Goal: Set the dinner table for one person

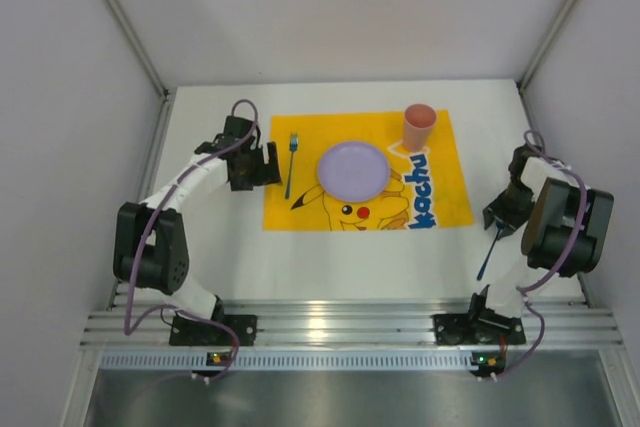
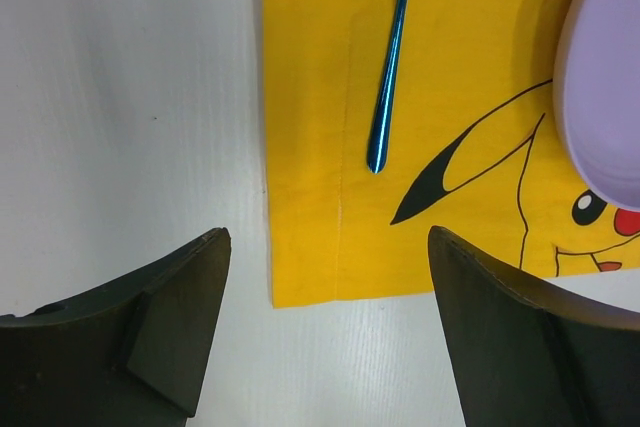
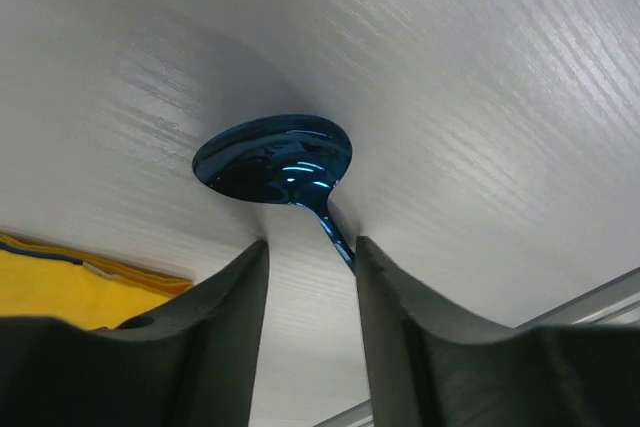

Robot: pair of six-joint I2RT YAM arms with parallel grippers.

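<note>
The right gripper (image 3: 310, 267), with fingers nearly closed on the neck of the spoon (image 3: 272, 159), is above the dinner table (image 1: 330, 257) right of the mat (image 1: 450, 147), and the handle points to the near edge. The plate (image 1: 352, 169) lies to its left. The left gripper (image 2: 328, 267) is wide open and empty.

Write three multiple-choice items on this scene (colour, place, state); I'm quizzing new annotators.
1. What colour is the cup? A pink; B green; C black.
2. Where does the fork lie? A in the cup; B on the mat, left of the plate; C atop the plate.
3. How is the right gripper? A open, empty; B out of view; C closing on the spoon.
Key: 1 A, its wall is pink; 2 B, the top view shows it beside the plate; 3 C, its handle sits between the jaws.
</note>
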